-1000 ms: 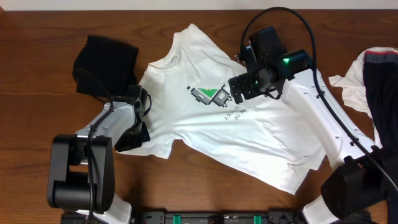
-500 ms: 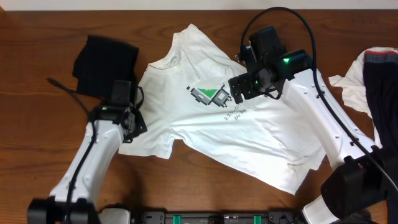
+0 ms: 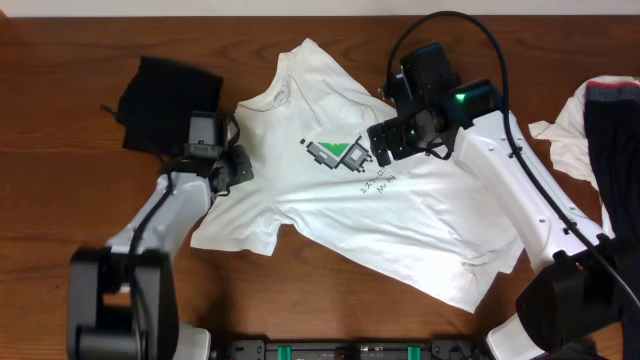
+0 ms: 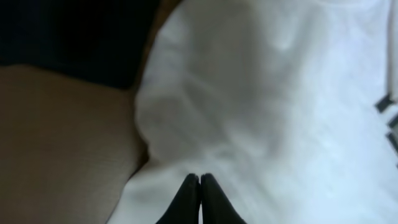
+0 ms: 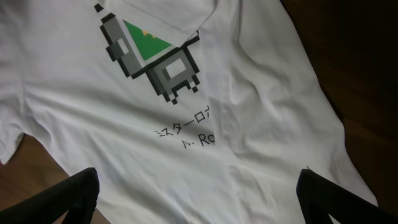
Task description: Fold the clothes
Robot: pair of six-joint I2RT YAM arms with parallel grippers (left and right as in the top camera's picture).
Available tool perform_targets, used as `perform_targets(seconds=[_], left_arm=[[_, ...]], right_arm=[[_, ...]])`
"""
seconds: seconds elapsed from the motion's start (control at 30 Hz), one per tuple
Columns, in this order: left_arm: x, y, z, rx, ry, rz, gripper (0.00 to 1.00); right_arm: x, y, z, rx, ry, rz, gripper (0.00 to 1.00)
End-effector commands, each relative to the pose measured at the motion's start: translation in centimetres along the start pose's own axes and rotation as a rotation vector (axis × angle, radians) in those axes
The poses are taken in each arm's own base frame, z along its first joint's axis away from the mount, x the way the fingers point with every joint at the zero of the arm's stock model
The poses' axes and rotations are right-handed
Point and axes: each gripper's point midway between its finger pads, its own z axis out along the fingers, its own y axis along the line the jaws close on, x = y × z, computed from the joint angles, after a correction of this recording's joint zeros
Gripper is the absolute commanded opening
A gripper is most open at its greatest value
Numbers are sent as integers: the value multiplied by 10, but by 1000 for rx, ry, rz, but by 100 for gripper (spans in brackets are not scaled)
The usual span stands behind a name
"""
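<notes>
1. The white T-shirt [image 3: 360, 210] lies skewed and rumpled on the table [image 3: 40, 200], print [image 3: 335, 153] up. Folding it unsmoothed would likely trap creases.
2. The right gripper [image 3: 384, 141], just right of the print, hovers spread wide, holding nothing.
3. The left gripper [image 3: 236, 166], left of the print over the sleeve, is clenched; no pinched cloth is visible.

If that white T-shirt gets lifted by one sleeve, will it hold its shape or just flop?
Probably flop: the T-shirt lies creased and rumpled, so the rest would likely hang and drag. It looks thin and light, so a push would probably bunch it up on the table rather than slide it whole.
</notes>
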Motion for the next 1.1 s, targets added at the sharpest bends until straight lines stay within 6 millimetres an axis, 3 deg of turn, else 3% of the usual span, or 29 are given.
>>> perform_targets(seconds=[0.0, 0.17, 0.3, 0.83, 0.97, 1.07], left_arm=[[8, 1, 18, 5, 34, 47, 6], [15, 4, 38, -4, 60, 98, 6], [27, 12, 42, -35, 105, 99, 6], [96, 38, 21, -169, 390, -82, 6], [104, 41, 15, -184, 426, -82, 6], [98, 39, 10, -174, 402, -81, 6]], right_arm=[[-2, 0, -4, 5, -12, -3, 99], [-2, 0, -4, 5, -12, -3, 99], [-2, 0, -4, 5, -12, -3, 99], [-2, 0, -4, 5, -12, -3, 99], [-2, 0, -4, 5, -12, -3, 99], [-2, 0, -4, 5, -12, -3, 99]])
